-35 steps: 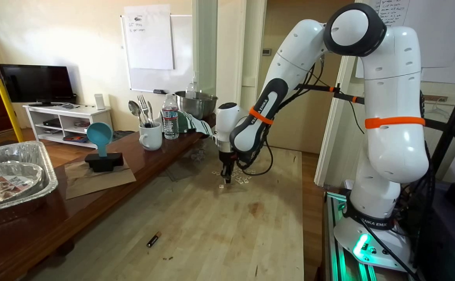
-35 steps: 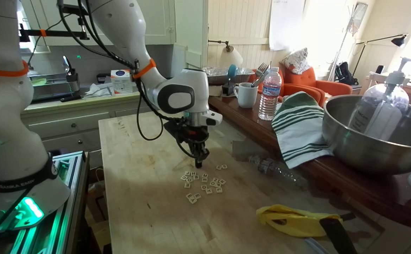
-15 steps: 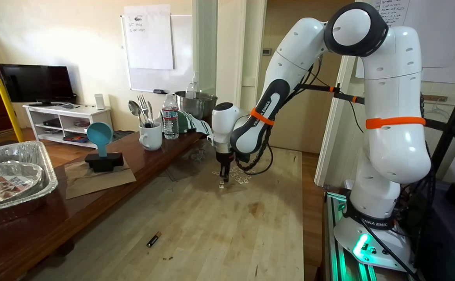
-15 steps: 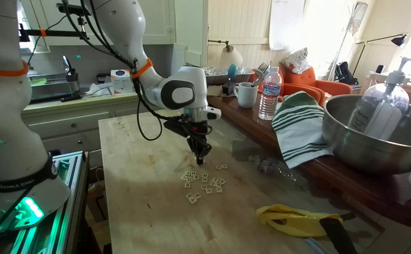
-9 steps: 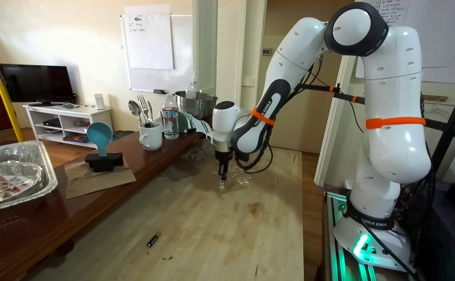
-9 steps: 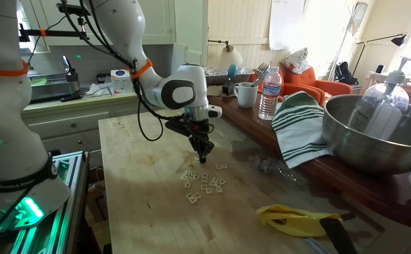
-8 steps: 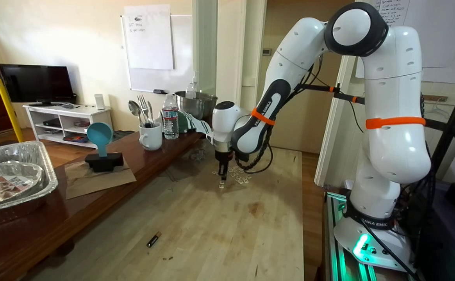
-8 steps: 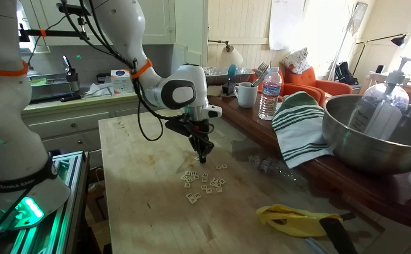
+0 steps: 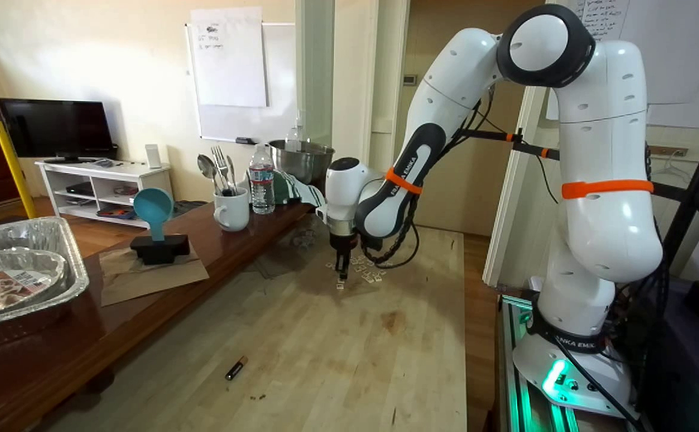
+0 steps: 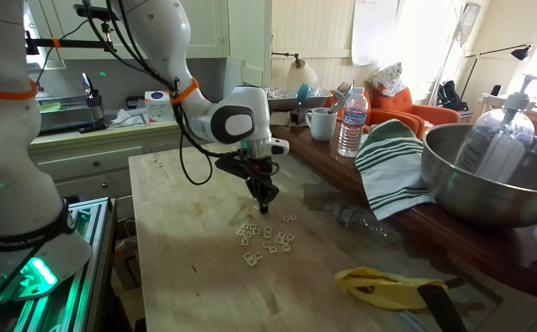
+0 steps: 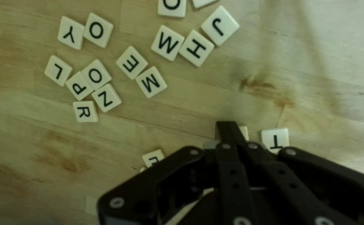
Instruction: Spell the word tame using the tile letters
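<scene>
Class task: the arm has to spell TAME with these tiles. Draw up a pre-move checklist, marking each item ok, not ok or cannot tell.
1. Pincer shut for pushing: ok; jaws look together.
2. T tile face up: ok; letter readable.
3. Letter on the mostly hidden tile by the pincer: cannot tell.
4. That tile touching T: not ok; a gap shows.
5. M tile and E tile face up: ok; both readable.
6. M and E beside T: not ok; both lie apart from it.

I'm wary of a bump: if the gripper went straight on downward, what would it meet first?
Probably the partly hidden tile beside the T tile, else the tabletop; whether the gripper touches either is unclear.
</scene>
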Robot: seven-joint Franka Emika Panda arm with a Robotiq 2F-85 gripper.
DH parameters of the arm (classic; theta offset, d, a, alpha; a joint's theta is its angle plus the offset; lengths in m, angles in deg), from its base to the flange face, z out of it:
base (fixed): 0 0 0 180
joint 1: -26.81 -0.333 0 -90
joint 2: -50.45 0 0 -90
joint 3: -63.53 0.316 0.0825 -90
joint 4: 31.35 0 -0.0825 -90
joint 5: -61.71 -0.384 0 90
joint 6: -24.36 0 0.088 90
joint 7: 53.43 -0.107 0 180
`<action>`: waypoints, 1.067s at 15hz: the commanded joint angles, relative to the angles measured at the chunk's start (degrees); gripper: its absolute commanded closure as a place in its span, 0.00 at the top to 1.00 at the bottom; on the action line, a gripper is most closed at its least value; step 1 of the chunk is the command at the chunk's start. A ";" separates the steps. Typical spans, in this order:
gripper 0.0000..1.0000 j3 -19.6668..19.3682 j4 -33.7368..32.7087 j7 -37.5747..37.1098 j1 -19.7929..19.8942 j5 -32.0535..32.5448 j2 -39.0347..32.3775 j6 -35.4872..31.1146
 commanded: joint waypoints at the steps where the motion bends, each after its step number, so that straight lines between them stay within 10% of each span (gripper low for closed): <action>1: 0.00 -0.50 -0.37 -0.27 -0.72 1.40 -1.41 -1.18; 16: 0.00 1.64 -0.46 2.01 -0.12 -2.99 -1.84 0.14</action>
